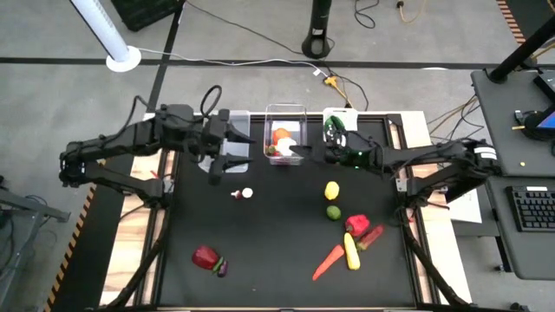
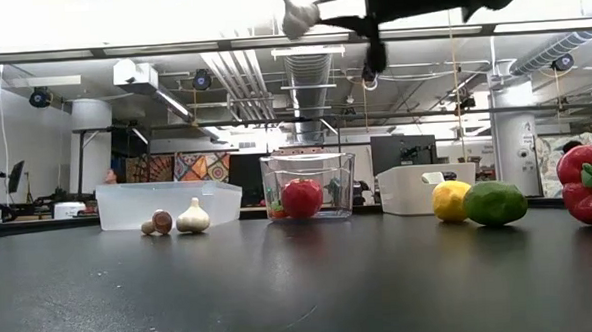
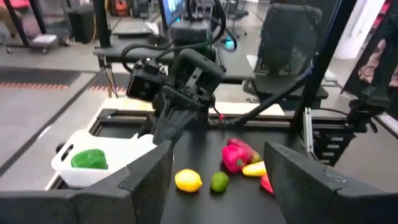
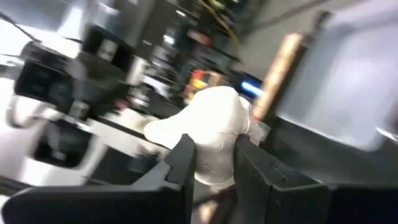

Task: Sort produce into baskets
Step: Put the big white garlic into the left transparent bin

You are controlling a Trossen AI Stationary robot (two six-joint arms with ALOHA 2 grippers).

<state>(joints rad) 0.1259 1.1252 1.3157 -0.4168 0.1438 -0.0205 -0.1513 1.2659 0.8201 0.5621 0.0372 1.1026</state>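
My right gripper (image 1: 293,149) is shut on a white garlic (image 4: 211,134), high above the middle clear basket (image 1: 286,130), which holds a red apple (image 2: 301,198) and an orange piece. In the low view the garlic (image 2: 295,21) shows at the top. My left gripper (image 1: 227,159) is open and empty beside the left clear basket (image 2: 168,204). The white basket (image 1: 341,123) holds a green pepper (image 3: 88,159). A second garlic (image 2: 192,218) and a mushroom (image 2: 161,222) rest on the table. My right gripper pinches the garlic's lower body (image 4: 214,163) between its two fingers. The fingers come about level from the table's right side. The garlic sits at their free ends, lifted clear, well above the baskets.
On the black table lie a lemon (image 1: 331,190), a lime (image 1: 334,211), a red pepper (image 1: 355,224), a yellow corn (image 1: 351,252), a carrot (image 1: 328,262) and a red chili (image 1: 371,236) at the right. A red fruit (image 1: 205,256) and a purple piece (image 1: 220,268) lie near left.
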